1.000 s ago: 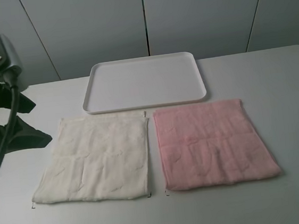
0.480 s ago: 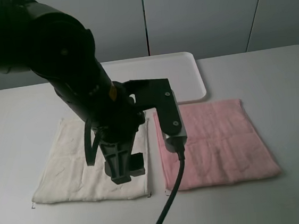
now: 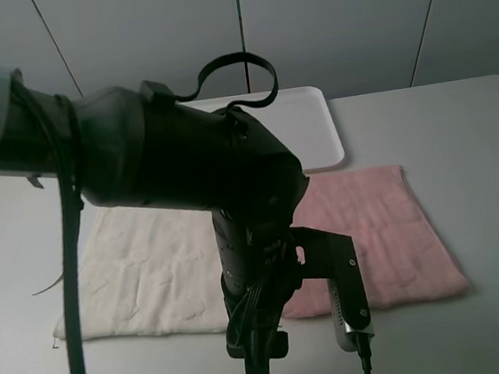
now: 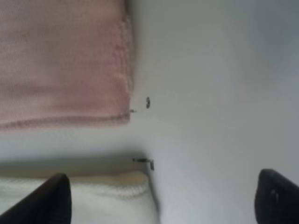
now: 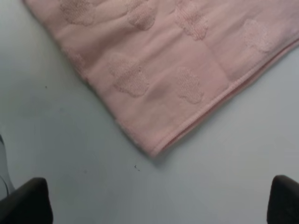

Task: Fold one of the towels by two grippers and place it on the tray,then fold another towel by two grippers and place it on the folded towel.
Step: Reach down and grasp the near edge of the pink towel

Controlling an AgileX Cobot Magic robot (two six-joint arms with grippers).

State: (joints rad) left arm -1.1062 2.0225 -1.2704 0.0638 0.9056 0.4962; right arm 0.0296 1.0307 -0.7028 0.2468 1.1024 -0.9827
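Where table (image 3: 457, 120) shows: one pink towel (image 3: 387, 217), one cream towel (image 3: 151, 269), one tray (image 3: 315, 135).

No readable text, brand or number. Small dark marks (image 4: 147, 101) on table (image 4: 215, 70) just beside pink towel (image 4: 60, 60) corner: illegible.

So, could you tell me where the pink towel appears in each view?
Exterior high: the pink towel, right of centre, partly behind the left arm.
Left wrist: its corner, facing a corner of the cream-white towel.
Right wrist: one corner.
Shared landmark: the white table.
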